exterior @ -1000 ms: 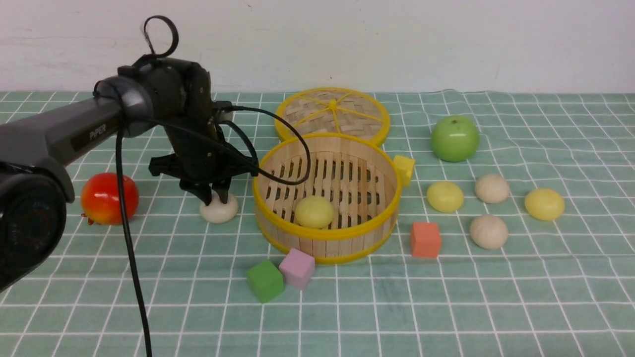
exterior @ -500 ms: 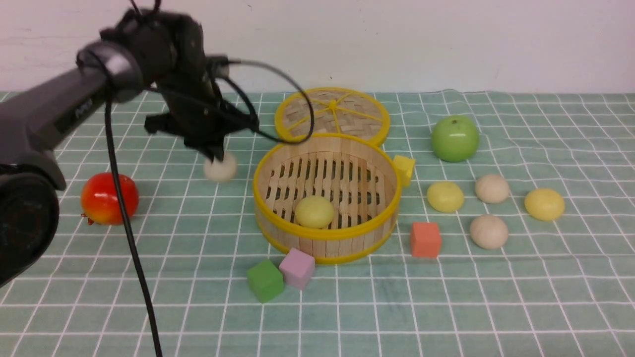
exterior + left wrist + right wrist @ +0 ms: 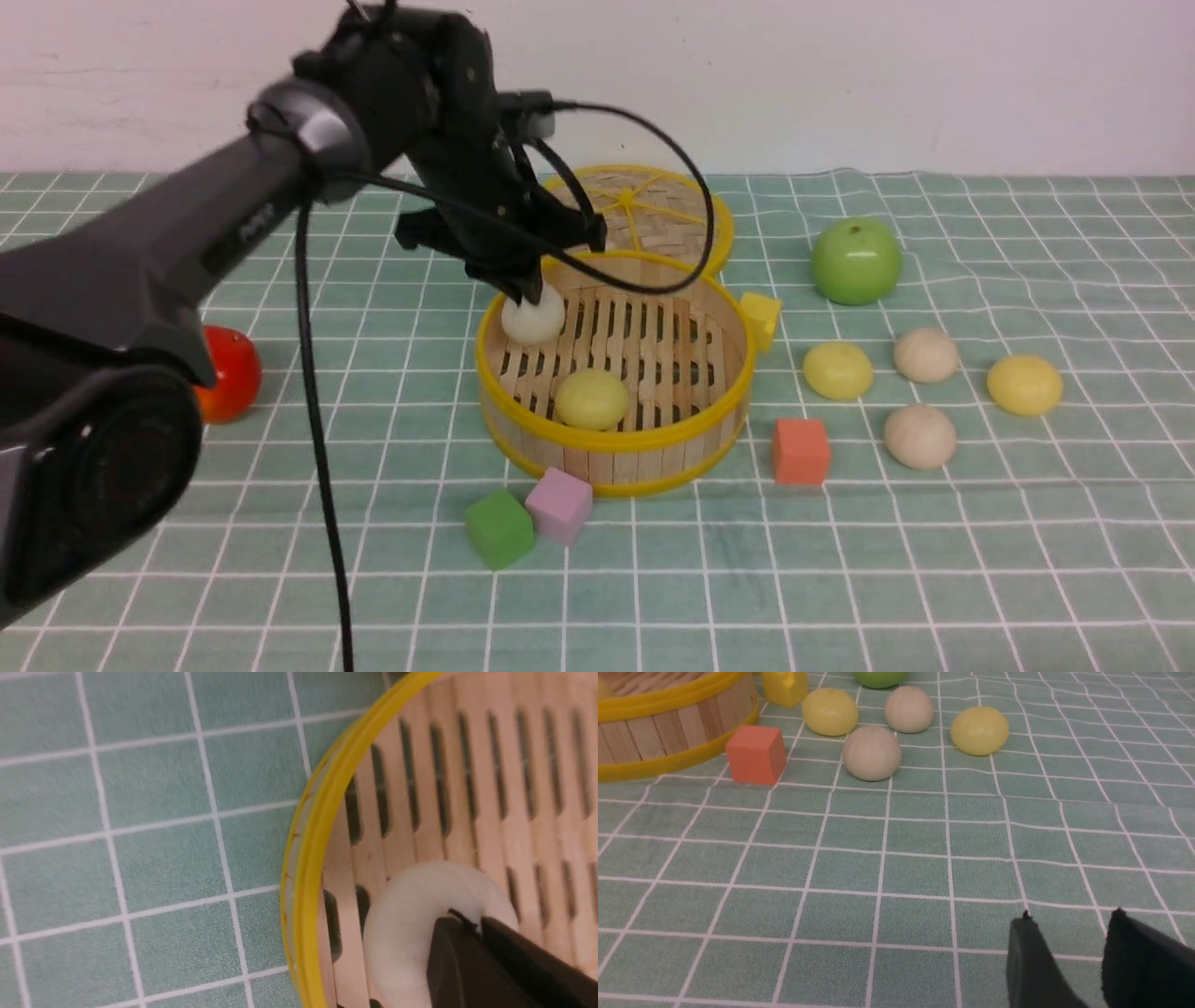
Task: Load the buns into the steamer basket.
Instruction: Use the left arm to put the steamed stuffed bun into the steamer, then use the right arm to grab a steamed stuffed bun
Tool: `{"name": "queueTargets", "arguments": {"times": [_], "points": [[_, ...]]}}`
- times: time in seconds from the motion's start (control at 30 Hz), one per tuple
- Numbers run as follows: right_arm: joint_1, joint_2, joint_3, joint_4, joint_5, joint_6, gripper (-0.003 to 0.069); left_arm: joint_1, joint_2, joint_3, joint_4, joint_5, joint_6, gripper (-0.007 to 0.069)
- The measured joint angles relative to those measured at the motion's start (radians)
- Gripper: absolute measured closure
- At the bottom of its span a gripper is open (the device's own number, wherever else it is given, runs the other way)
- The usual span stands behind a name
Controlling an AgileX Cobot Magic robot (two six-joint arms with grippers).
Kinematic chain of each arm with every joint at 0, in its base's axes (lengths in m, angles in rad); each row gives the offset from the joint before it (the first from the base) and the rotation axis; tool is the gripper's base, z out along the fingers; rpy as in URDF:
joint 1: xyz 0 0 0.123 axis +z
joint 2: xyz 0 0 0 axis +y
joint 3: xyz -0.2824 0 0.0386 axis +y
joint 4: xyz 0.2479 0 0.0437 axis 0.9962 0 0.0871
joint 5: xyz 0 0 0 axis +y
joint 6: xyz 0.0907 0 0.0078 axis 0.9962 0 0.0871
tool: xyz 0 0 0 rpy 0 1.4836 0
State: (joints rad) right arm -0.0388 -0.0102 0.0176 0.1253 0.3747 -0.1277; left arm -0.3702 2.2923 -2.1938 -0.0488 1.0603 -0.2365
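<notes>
Nearest the camera: green foam cube [image 3: 499,528] touching pink foam cube [image 3: 558,504], just in front of round bamboo-slat steamer basket [image 3: 611,446]. Low over bare checked green cloth [image 3: 878,868], seen only from own wrist: right gripper [image 3: 1071,919], jaws parted, nothing between.

On near part of basket floor: one pale yellow dome-shaped bun [image 3: 591,399], already in. Right of basket: orange foam cube [image 3: 800,451], then four loose buns on cloth: near beige bun [image 3: 920,436], far beige bun [image 3: 925,355], inner yellow bun [image 3: 838,370], outer yellow bun [image 3: 1024,384].

Further back, over basket's left rim: left gripper [image 3: 527,291], pinched tight on top of off-white dome-shaped bun [image 3: 532,319], bun hanging just inside rim, apparently clear of floor.

Changed within last second: same bun grabbed off cloth between glossy red apple [image 3: 229,373] and basket, lifted, swung right across rim. Meaning: second bun nearly delivered; release likely next; four left.

Behind: small yellow cube [image 3: 761,317], glossy green apple [image 3: 855,260], flat woven lid [image 3: 653,210].
</notes>
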Motion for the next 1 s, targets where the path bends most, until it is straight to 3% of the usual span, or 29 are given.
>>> {"name": "queueTargets", "arguments": {"times": [0.37,0.5,0.77,1.0], "points": [[0.000,0.000,0.000,0.000,0.000,0.000,0.0419,0.000,0.023,0.001,0.014,0.010,-0.041,0.0603],[0.000,0.000,0.000,0.000,0.000,0.000,0.0419,0.000,0.023,0.001,0.042,0.026,-0.080,0.0546],[0.000,0.000,0.000,0.000,0.000,0.000,0.0419,0.000,0.012,0.001,0.023,0.065,-0.086,0.0319],[0.000,0.000,0.000,0.000,0.000,0.000,0.0419,0.000,-0.118,0.030,0.028,0.150,-0.041,0.0284]]}}
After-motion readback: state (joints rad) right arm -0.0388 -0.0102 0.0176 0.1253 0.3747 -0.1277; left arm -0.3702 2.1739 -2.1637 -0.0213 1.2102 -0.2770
